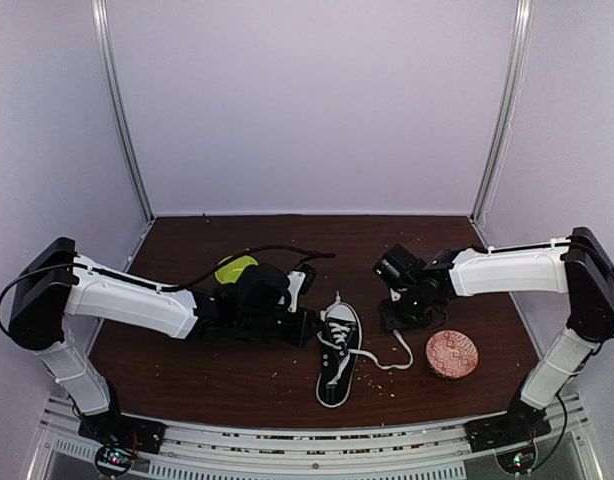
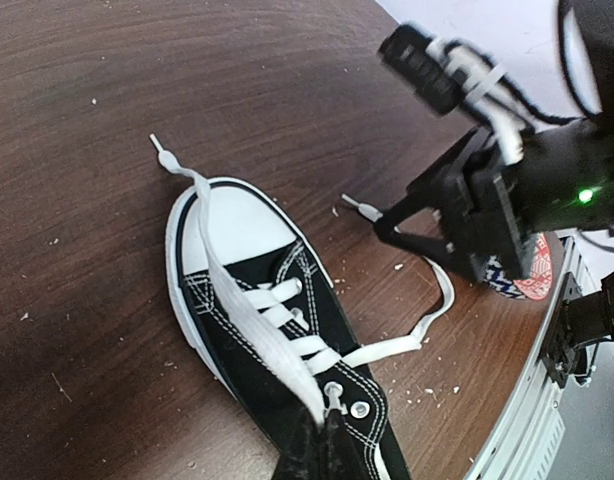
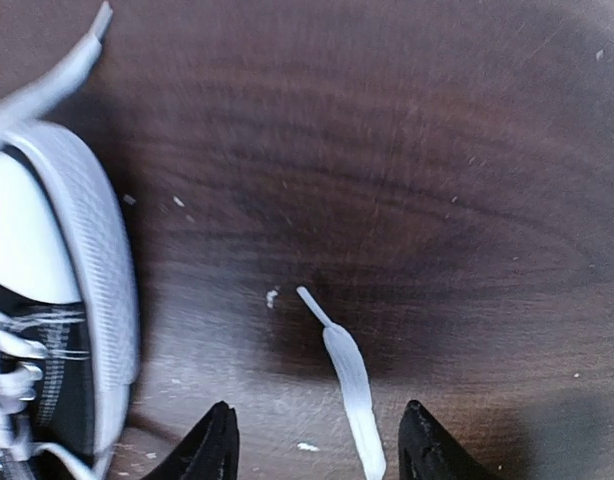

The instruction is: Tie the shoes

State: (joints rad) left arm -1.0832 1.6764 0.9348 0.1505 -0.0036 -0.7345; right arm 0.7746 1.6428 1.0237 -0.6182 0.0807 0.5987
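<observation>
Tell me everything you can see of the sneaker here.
The sneaker is a black canvas low-top with white rubber sole, white toe cap and metal eyelets. It stands on its sole on the table, toe away from the arm bases. Its white laces are untied: one lies forward over the toe cap, the other trails onto the table, its tip between the fingers of the open right tool.

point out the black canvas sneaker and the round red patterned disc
black canvas sneaker [image 2: 237,225], left wrist view, white toe cap
round red patterned disc [image 1: 452,354], top external view, centre
</observation>
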